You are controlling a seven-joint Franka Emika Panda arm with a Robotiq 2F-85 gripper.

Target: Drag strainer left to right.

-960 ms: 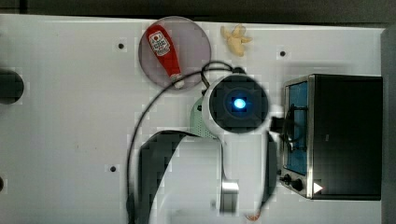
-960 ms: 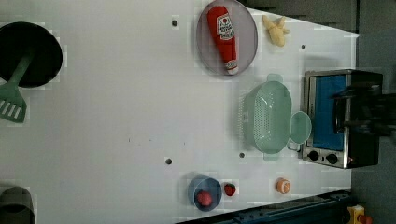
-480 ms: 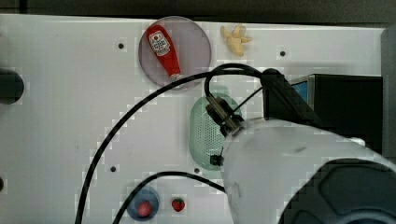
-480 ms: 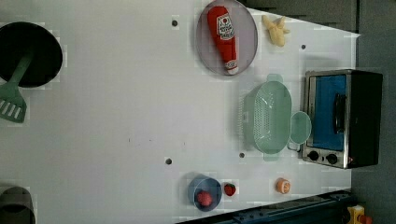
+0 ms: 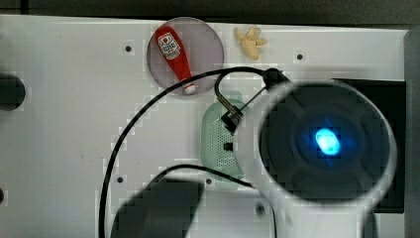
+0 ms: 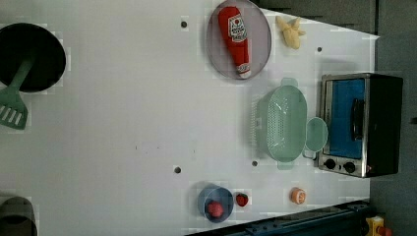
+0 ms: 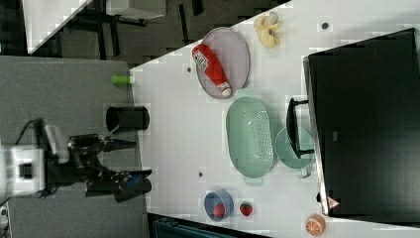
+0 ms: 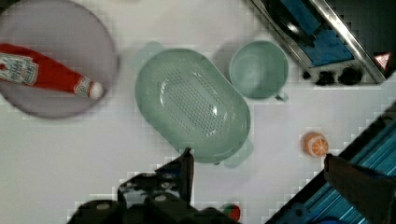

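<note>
Approach step. Hung above the strainer (image 8: pixel 192 111) with gripper (image 8: pixel 257 165) jaws spread wide, holding nothing. Strainer sat untouched near the tabletop (image 6: pixel 123 123) edge by the toaster oven (image 6: pixel 361 123), beside a mug (image 6: pixel 316 134). Next: likely descent onto its rim.

In the top view, the blurred arm (image 5: pixel 317 148) fills the lower right of the frame and hides the right half of the strainer (image 5: pixel 218 144) and most of the toaster oven (image 5: pixel 396 148). In the left view's lower left corner, a grey object (image 6: pixel 17 216) is cut by the frame edge. In the wrist view, 1 gripper (image 8: pixel 261 182) finger (image 8: pixel 364 186) is cut off at the right edge.
</note>
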